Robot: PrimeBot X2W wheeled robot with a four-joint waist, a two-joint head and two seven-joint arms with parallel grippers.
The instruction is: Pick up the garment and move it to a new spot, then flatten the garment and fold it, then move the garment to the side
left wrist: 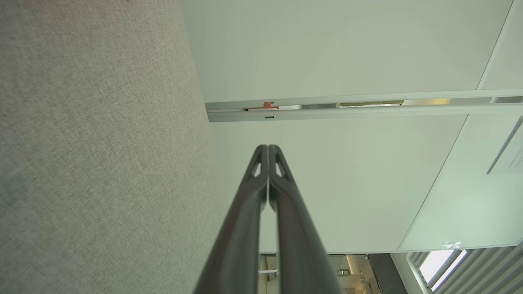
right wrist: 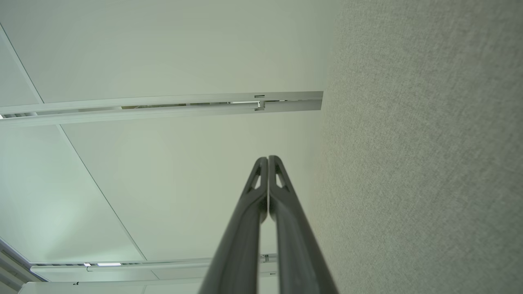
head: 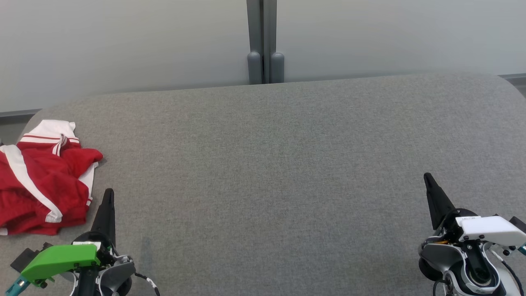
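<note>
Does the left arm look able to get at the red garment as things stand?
Probably yes. The red garment lies crumpled on the grey surface right beside the left arm, with nothing between them. Its jaws are shut, so they would have to open first.

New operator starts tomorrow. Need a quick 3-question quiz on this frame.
1. Fill in: the left gripper and right gripper are both ____, holding nothing.
2. Which gripper is nearer the garment? A) left B) right C) equally near
3. True or false: the garment is folded flat.

Key: 1) shut. 2) A. 3) False, it lies crumpled.
</note>
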